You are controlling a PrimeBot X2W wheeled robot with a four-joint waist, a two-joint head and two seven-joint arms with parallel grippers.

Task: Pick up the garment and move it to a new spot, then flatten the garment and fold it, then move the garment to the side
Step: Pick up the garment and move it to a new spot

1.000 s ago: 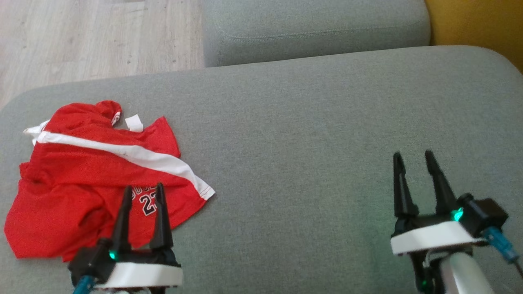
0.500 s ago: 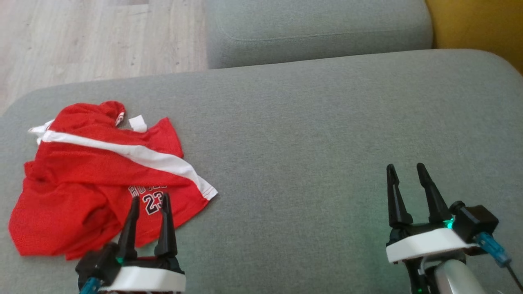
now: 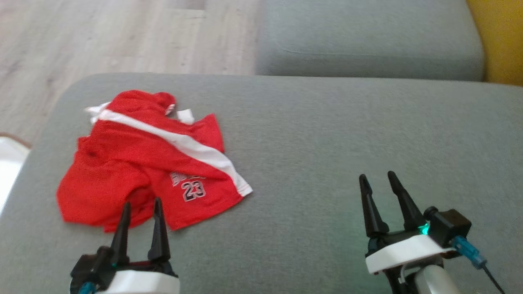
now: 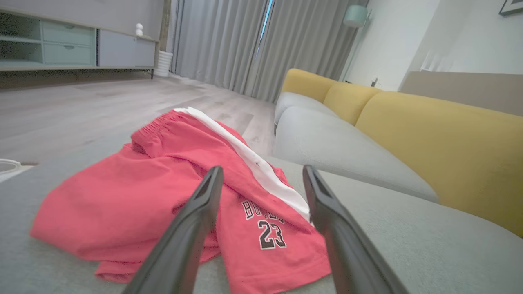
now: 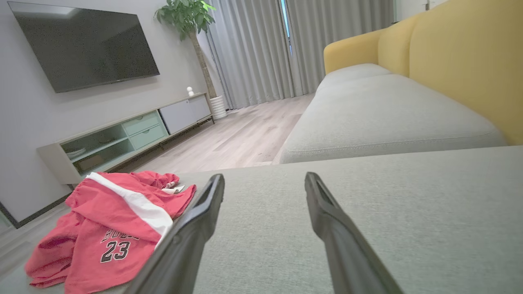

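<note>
The garment (image 3: pixel 139 163) is a pair of red shorts with a white side stripe and the number 23, lying crumpled on the left part of the grey sofa cushion (image 3: pixel 327 143). It also lies ahead in the left wrist view as the garment (image 4: pixel 163 192) and at the lower left in the right wrist view as the garment (image 5: pixel 110 228). My left gripper (image 3: pixel 141 206) stands open just in front of its near hem, holding nothing. Far to the right, my right gripper (image 3: pixel 378 179) is open over bare cushion.
A second grey seat cushion (image 3: pixel 367 41) lies beyond, with the yellow backrest (image 3: pixel 500 36) at the right. Wooden floor (image 3: pixel 102 41) lies past the cushion's left and far edges. A TV cabinet (image 5: pixel 122 139) stands across the room.
The head camera has swung left, so the whole scene sits further right. Both grippers show lower in the picture than before, and the left fingertips have drawn back off the garment's print.
</note>
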